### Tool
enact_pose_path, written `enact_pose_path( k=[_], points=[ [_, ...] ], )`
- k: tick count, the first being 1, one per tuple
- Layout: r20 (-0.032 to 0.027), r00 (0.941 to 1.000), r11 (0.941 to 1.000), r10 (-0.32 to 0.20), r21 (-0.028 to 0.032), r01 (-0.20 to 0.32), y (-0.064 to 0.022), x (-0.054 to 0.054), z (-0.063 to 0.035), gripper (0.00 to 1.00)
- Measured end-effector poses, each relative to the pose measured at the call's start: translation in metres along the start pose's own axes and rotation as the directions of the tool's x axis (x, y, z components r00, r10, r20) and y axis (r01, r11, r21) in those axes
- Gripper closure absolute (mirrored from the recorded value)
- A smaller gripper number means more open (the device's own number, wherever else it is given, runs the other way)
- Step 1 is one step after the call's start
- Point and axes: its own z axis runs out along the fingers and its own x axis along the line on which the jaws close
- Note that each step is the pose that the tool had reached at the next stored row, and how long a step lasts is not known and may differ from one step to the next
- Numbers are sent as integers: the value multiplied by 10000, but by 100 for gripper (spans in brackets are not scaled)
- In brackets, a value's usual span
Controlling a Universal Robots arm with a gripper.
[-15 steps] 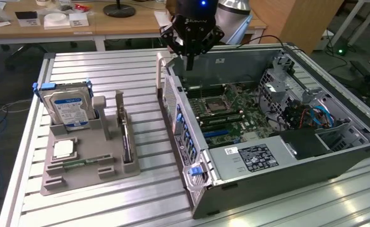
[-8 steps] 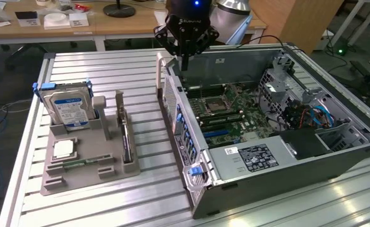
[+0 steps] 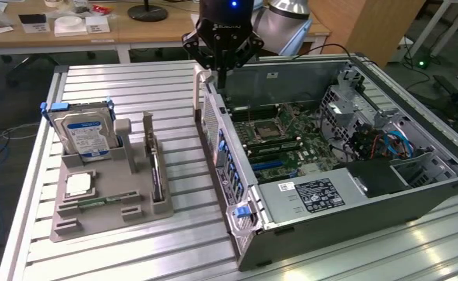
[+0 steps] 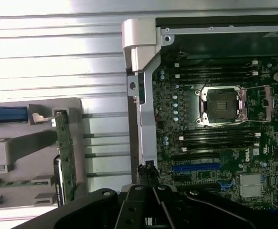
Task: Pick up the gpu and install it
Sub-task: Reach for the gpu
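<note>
Table: ridged aluminium slat tabletop (image 3: 174,246), carrying everything below.
Tray: grey moulded plastic fixture tray (image 3: 112,202) on the exterior view's left side of the table.
Hard drive: silver hard drive with a blue label and blue side rails (image 3: 86,136), upright in the tray's far-left slot.
Small parts: square pale chip (image 3: 78,184) lying flat in a pocket. A narrow green memory stick (image 3: 96,204) lies just nearer than it.
GPU: thin flat black expansion card (image 3: 154,167) (image 4: 65,157), standing on edge in the tray's right-hand slot, between the hard drive and the case, well apart from the claw.
Claw: black two-finger gripper (image 3: 221,75) (image 4: 151,191) hanging above the case's far-left corner, fingers drawn together, holding nothing.
Case: open dark grey tower computer case (image 3: 354,205), lying on its side to the exterior view's right of the tray.
Motherboard: green circuit board (image 3: 291,153) (image 4: 215,143) inside the case, with an empty silver processor socket (image 3: 264,130) (image 4: 220,106).
Power supply: silver box with a black-and-white label (image 3: 315,196) at the case's near side.
</note>
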Motion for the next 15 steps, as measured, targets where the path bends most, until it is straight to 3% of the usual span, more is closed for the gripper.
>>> enact_pose_path(
  k=[15],
  points=[
    [0, 10000, 10000, -3, 0, 3, -24, 255, -2, 89]
  ],
)
